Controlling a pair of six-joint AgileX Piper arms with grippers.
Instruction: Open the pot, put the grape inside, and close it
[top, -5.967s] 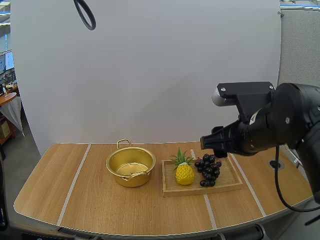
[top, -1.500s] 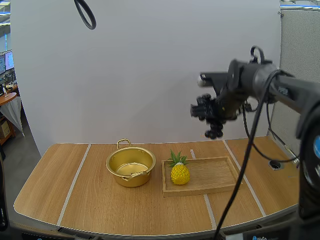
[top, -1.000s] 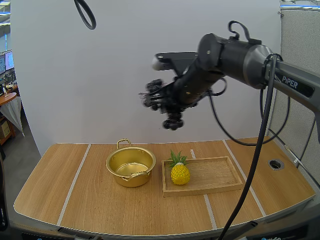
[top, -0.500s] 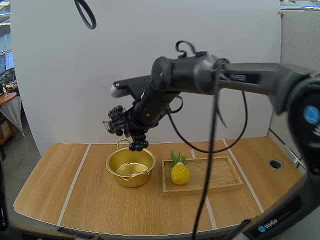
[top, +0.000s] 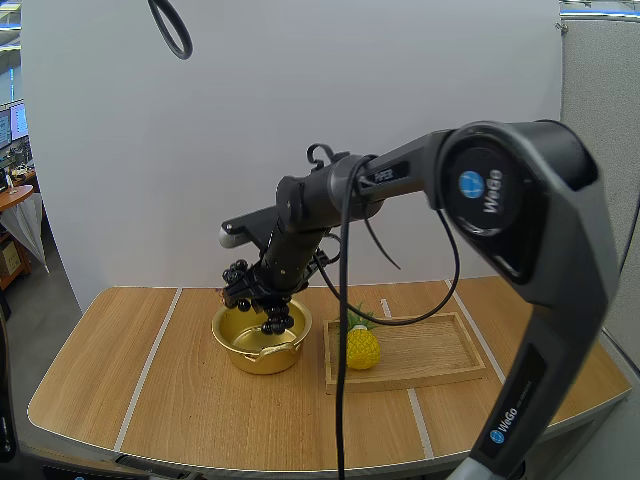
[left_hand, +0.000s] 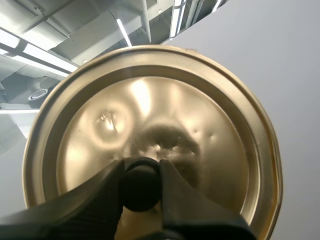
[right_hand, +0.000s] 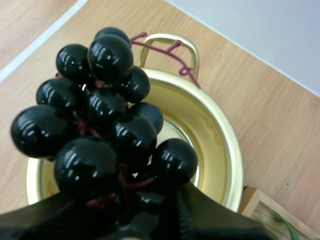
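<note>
One bunch of grapes (right_hand: 107, 132), clenched in the right gripper (right_hand: 131, 216), hung over one pot (top: 250, 358) mid-frame; the left gripper (left_hand: 141, 181) clasped one lid (left_hand: 205, 115).

High view, frame centre: grapes (top: 255, 285) cover pot (top: 250, 358) far rim. Right wrist view: grapes hide pot floor, tray (right_hand: 255, 205) cut by edge. Lid (left_hand: 215, 115) rim cut off; fingers (left_hand: 195, 205) hide knob (left_hand: 141, 187) sides.
</note>
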